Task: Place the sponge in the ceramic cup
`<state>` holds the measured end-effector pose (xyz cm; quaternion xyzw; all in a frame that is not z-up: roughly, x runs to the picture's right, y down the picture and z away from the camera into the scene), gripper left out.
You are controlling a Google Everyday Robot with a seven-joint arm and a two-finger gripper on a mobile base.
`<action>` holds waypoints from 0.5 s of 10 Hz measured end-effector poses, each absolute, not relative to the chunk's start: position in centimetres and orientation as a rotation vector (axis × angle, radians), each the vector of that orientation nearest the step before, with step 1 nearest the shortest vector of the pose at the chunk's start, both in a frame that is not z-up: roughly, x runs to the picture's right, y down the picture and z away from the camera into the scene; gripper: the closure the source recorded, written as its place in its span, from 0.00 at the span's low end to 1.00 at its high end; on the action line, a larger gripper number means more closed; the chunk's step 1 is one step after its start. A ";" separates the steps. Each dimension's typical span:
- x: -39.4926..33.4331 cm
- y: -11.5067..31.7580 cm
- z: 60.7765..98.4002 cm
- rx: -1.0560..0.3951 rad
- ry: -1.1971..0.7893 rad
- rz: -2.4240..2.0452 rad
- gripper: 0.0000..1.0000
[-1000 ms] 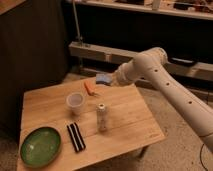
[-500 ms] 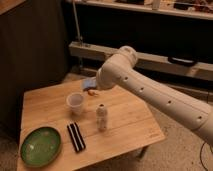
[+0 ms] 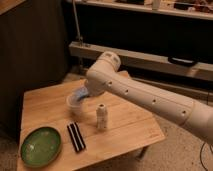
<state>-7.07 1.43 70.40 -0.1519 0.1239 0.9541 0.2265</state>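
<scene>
since the earlier frame we swung our arm further left and lower, the long forearm slanting down across the table (image 3: 125, 132) from the right. our gripper (image 3: 85, 93) hung at the mouth of the ceramic cup (image 3: 73, 106), fingers pinched on the sponge (image 3: 79, 96), which sat right over the cup's rim. the white bottle (image 3: 101, 116) stood near.

A wooden table (image 3: 127, 129) of pale planks stands on a speckled grey floor (image 3: 175, 156). Beyond the surface's left edge a dark panel (image 3: 35, 45) is seen, topped at the upper left corner by a strip of light wood (image 3: 9, 5). Behind the surface's far edge a pale horizontal ledge (image 3: 150, 57) runs across a dark recess, with a thin upright pole (image 3: 76, 22) rising from it. A cluttered shelf (image 3: 150, 8) is seen along the top. The scene is dimly and warmly lit.
</scene>
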 end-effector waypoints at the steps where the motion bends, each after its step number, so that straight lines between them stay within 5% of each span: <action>1: -7.5 1.5 70.8 -0.407 0.356 2.614 0.83; 5: -8.0 0.7 72.6 -0.382 0.378 2.603 0.83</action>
